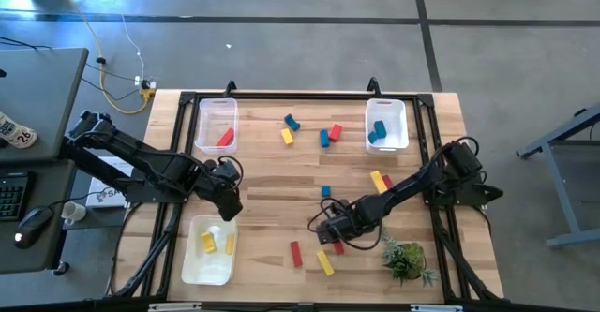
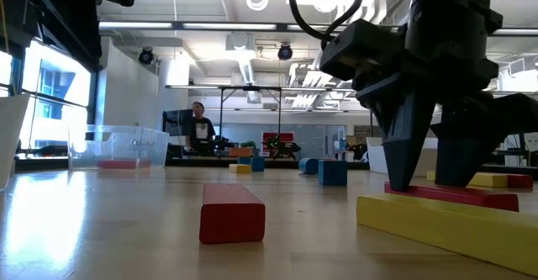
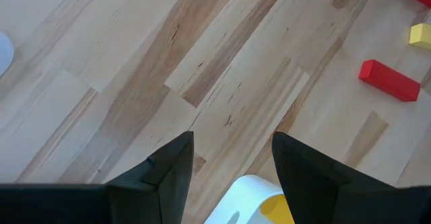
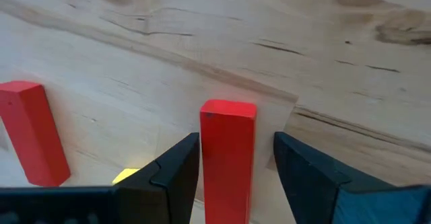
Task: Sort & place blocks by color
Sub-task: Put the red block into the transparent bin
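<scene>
The right gripper (image 4: 232, 163) is down on the desk (image 1: 272, 185) near the plant (image 1: 406, 259), its fingers on either side of a red block (image 4: 227, 153) lying flat, with gaps showing. The left gripper (image 3: 229, 170) hangs open above the bin (image 1: 208, 249) holding yellow blocks (image 1: 209, 242).

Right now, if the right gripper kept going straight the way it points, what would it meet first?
The right gripper points down with a red bar block lying between its open jaws, so it would likely meet that block first, then the wooden table.
</scene>
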